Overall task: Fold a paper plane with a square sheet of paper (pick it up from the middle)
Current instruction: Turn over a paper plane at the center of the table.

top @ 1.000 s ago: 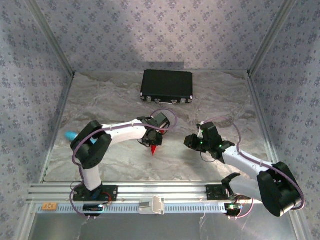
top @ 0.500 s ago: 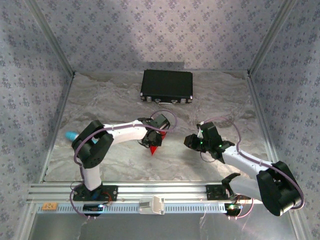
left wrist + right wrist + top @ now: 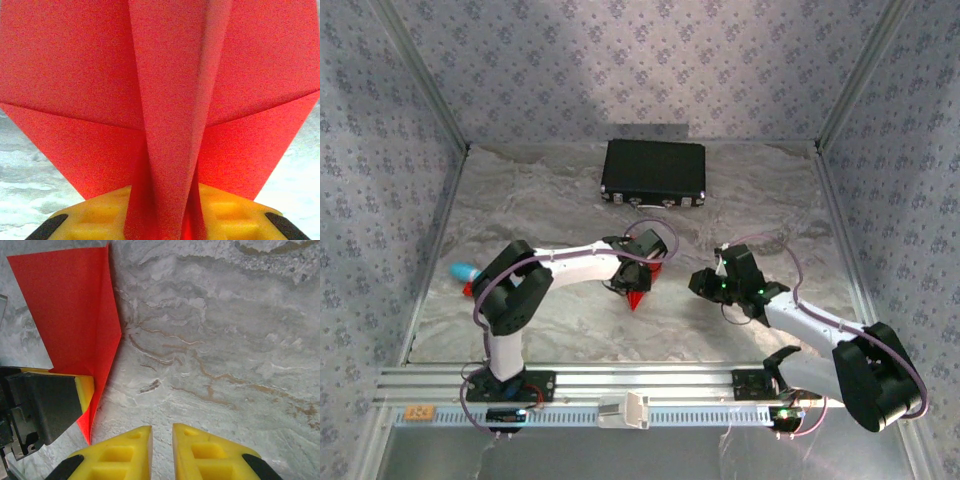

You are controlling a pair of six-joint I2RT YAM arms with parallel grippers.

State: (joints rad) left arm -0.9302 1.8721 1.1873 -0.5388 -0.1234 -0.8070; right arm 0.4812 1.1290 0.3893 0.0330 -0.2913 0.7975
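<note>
Two left fingers point(image 3: 95, 222) astride the paper plane point(image 3: 165, 100)

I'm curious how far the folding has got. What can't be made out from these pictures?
- Left wrist view: the paper plane sits so close that the frame edges cut off its outline.
- Top view: its folds are too small to read, and the left end effector partly covers it.

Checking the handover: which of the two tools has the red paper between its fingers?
The left tool: the red paper plane runs between its yellow fingers. The right tool has nothing between its fingers, above the table.
</note>
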